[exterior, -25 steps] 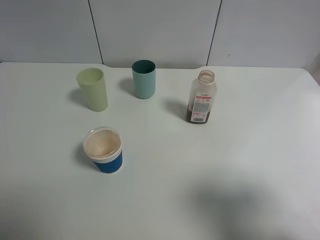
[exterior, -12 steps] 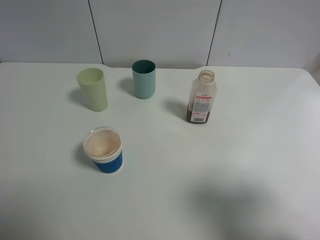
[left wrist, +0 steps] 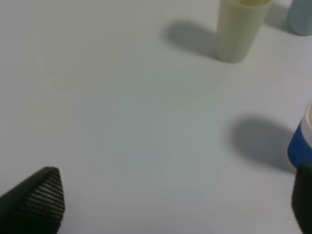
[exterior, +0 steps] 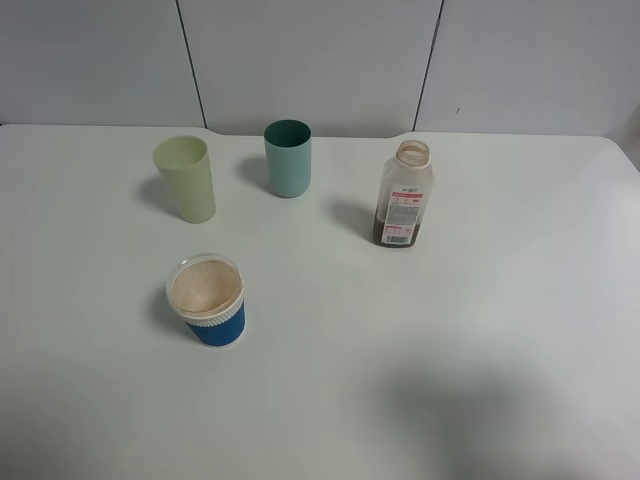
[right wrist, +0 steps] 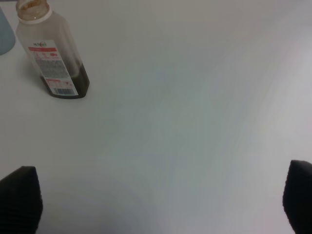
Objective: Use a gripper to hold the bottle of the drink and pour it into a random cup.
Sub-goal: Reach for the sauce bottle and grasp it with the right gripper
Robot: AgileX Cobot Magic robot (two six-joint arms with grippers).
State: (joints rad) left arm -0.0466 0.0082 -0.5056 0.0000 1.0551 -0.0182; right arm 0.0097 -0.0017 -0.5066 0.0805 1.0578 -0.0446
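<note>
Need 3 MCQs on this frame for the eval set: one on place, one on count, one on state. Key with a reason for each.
1. In the exterior high view, where does the bottle stand relative to the teal cup?
A. to its right
B. to its left
C. inside it

2. How many cups are on the table?
A. two
B. three
C. five

3. The bottle is:
A. lying on its side
B. gripped and tilted
C. upright, uncapped

Key:
1 A: the bottle stands right of the teal cup, apart from it.
2 B: the teal cup, the pale-green cup and the blue cup.
3 C: it stands on its base with its neck open and nothing touching it.
</note>
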